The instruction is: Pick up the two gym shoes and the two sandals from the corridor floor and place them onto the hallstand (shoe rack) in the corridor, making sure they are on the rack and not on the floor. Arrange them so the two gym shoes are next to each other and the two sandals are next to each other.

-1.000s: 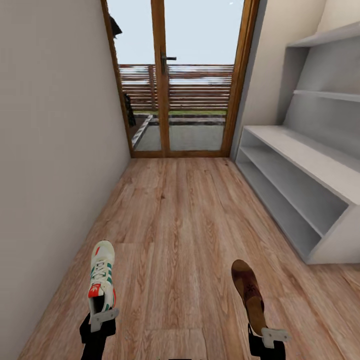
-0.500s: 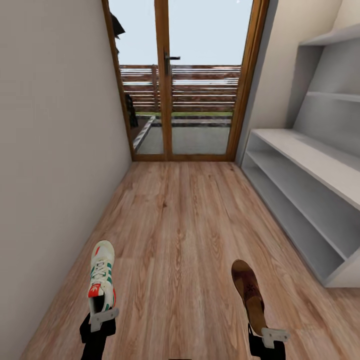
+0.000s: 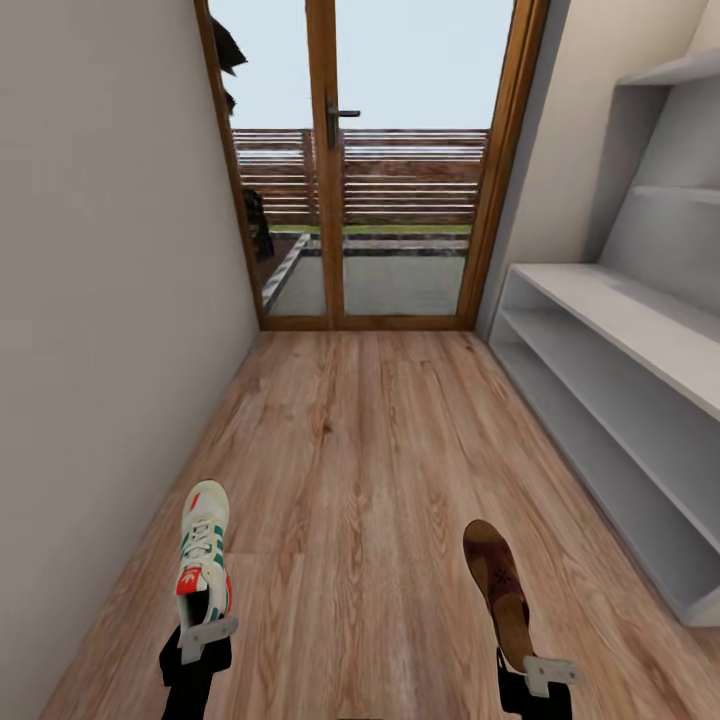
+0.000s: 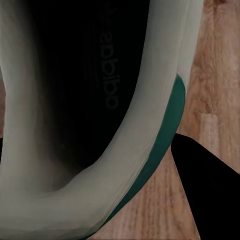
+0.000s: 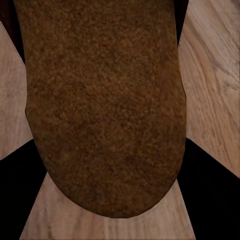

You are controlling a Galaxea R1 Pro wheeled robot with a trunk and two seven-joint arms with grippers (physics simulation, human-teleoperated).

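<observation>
- Shifted since the earlier pictures: the whole head view, which means camera travel and not object movement. The hallstand now lies further toward the right edge and shows less of its near end, while the glazed door stands larger. Both carried items sit at the same places in the view as before.
- Gym shoe: one off-white sneaker with green stripes and a red tongue, held aloft over the corridor floor with its toe pointing ahead. The left gripper holds it at the heel end. The left wrist view shows the dark shoe opening and heel collar close up; the fingers pinch the heel, though their pads are hidden.
- Sandal: one dark brown sandal, likewise carried off the floor with its toe forward. The right gripper clamps it at the heel. The right wrist view shows the mottled footbed between two dark finger shapes.
- Hallstand: light grey, with two open shelf slots under a flat top, standing along the right wall with floating shelves above it. No footwear is visible on it.
- Surroundings: plain wall on the left, wooden door frame ahead, grey patio and fence beyond the glass.
- Step in hand, as judged: transport of one shoe and one sandal toward the rack.
- Next move, as judged: turning the base to face the rack, then setting each item on a surface with room left beside it for its partner.
</observation>
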